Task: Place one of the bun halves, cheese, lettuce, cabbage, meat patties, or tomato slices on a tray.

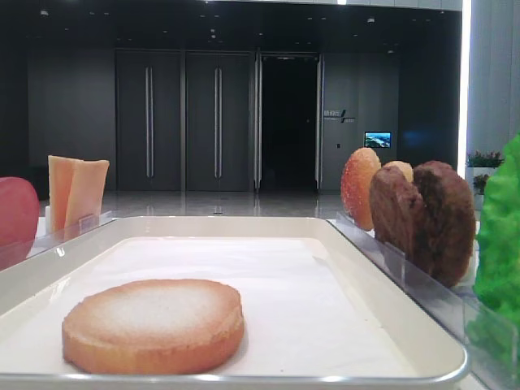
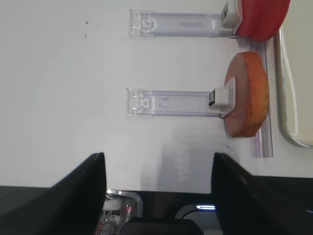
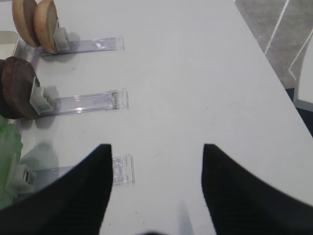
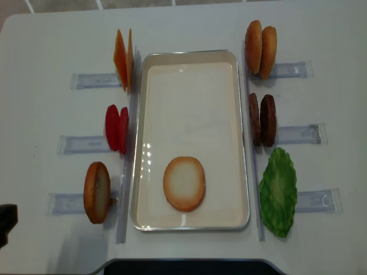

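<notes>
One bun half (image 4: 184, 184) lies flat inside the tray (image 4: 190, 64), near its front end, on a white table (image 4: 51, 46); dark doors (image 1: 183, 122) stand behind. Left of the tray: one bun (image 4: 97, 192), two tomato slices (image 4: 116, 129), two cheese slices (image 4: 123, 58). Right: two buns (image 4: 261, 48), two patties (image 4: 262, 120), one lettuce (image 4: 278, 191). Left gripper (image 2: 159, 169) and right gripper (image 3: 156, 161) both gape wide, empty.

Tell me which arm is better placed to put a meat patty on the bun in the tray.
Probably the right. The patties stand in the holder on the tray's right side, seen in the right wrist view, and the right gripper is open. The left arm faces the tomato side.
</notes>
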